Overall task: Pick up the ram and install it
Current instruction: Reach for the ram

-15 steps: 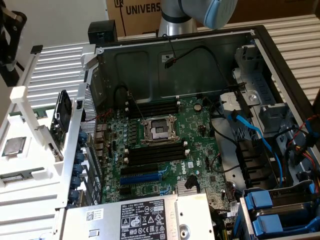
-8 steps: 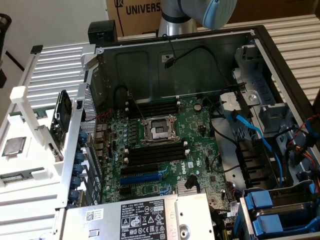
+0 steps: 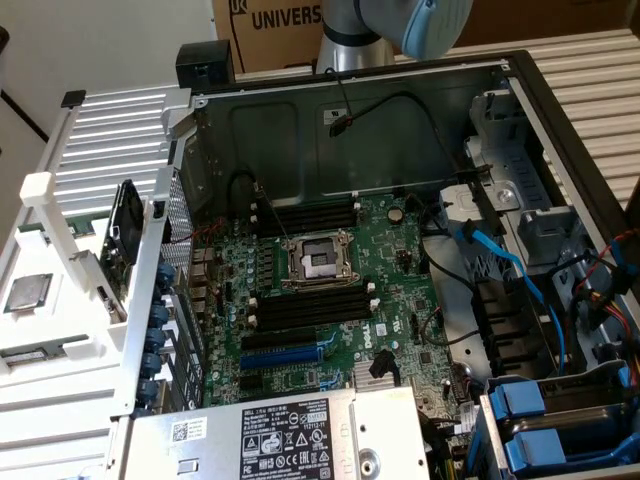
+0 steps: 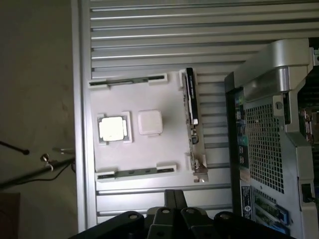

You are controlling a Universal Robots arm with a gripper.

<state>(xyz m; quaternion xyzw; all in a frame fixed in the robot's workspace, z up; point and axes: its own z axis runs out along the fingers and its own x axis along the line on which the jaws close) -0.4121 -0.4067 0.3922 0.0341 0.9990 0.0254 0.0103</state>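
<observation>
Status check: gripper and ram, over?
Gripper shut, empty, above white tray. Ram standing in tray holder, beside case. Nothing blocking it.

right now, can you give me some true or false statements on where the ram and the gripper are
1. The gripper is shut and holds nothing. True.
2. The ram is seated in a motherboard slot. False: it stands on edge in the white holder, outside the computer case.
3. A silver processor chip lies flat on the white holder. True.
4. The computer case is closed up. False: its side is open and the motherboard shows.
</observation>
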